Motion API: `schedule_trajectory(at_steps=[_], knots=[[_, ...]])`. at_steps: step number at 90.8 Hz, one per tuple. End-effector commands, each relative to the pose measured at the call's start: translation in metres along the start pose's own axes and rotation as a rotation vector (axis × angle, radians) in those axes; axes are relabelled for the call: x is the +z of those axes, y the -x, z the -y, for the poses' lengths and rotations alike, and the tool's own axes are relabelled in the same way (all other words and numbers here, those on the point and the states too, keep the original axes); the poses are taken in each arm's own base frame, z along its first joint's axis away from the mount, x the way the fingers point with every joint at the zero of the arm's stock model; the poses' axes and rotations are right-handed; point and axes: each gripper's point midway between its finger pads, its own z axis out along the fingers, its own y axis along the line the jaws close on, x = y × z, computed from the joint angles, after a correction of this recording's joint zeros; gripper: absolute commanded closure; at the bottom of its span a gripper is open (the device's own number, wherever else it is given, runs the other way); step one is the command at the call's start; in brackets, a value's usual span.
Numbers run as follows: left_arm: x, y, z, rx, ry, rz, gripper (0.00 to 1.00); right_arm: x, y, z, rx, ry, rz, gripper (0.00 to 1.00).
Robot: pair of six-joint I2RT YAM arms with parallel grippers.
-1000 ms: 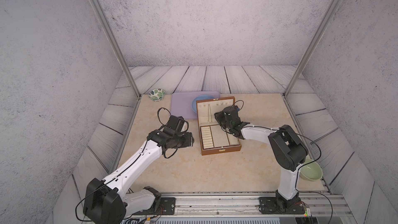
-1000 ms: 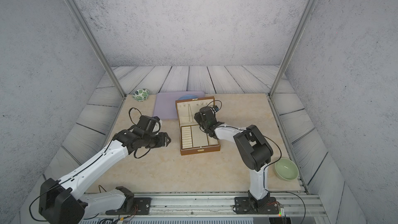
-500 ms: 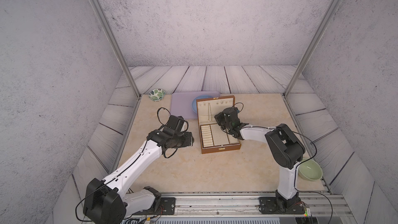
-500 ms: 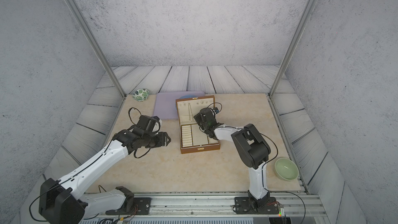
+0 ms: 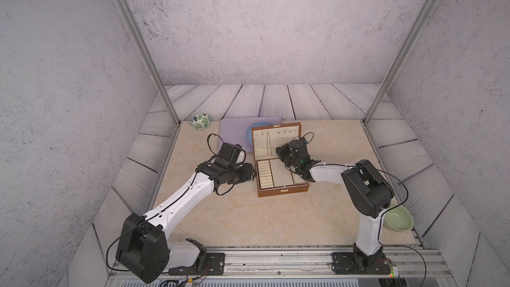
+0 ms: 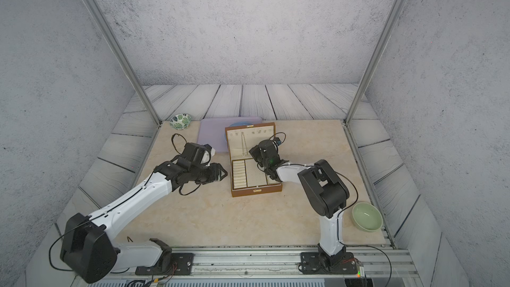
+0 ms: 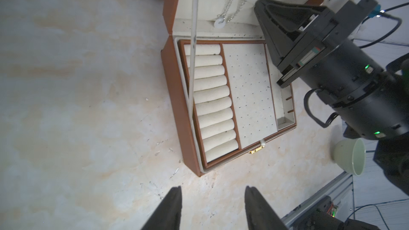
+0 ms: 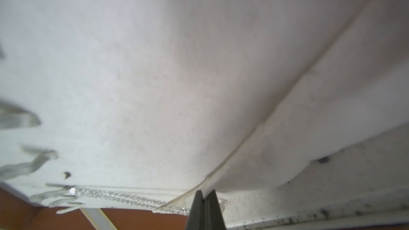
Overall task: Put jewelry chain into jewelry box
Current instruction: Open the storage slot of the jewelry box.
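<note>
Hung twelve-to-six in the jewelry box [image 7: 177, 98] lid, the jewelry chain [image 8: 132, 198] is flanked at its foot by the closed right hand [image 8: 204, 206], the open left hand [image 7: 213, 195] stationed at nine o'clock.

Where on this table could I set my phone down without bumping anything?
The widest bare stretch of table lies in front of the jewelry box, up to the rail. Another sits behind the right arm, toward the right post. Crowded: the back left, with lilac tray, patterned bowl and left gripper; the right gripper reaches into the box.
</note>
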Motion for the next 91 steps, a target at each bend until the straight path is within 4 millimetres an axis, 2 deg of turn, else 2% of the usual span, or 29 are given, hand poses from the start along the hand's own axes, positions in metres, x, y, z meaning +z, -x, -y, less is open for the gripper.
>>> schedule_trajectory(at_steps=[1, 17, 33, 49, 57, 75, 91], knots=[[0.004, 0.026, 0.027, 0.009, -0.093, 0.033, 0.51, -0.007, 0.015, -0.012, -0.020, 0.050, 0.030, 1.00], [0.022, 0.047, 0.042, -0.010, -0.108, 0.002, 0.55, -0.001, 0.012, -0.008, -0.017, 0.078, 0.003, 1.00], [0.032, 0.068, 0.055, -0.028, -0.105, -0.016, 0.55, 0.004, 0.008, -0.006, -0.047, 0.089, -0.016, 1.00], [0.051, 0.077, 0.054, -0.016, -0.069, -0.049, 0.56, 0.010, 0.005, -0.004, -0.071, 0.100, -0.031, 1.00], [0.057, 0.082, 0.052, 0.041, -0.058, -0.039, 0.67, 0.011, 0.003, -0.003, -0.094, 0.105, -0.036, 1.00], [0.063, 0.090, 0.037, 0.209, 0.027, 0.002, 0.62, 0.010, 0.003, 0.004, -0.140, 0.088, -0.044, 1.00], [0.075, 0.101, 0.039, 0.289, 0.031, 0.058, 0.62, 0.011, 0.001, 0.005, -0.164, 0.086, -0.057, 1.00]])
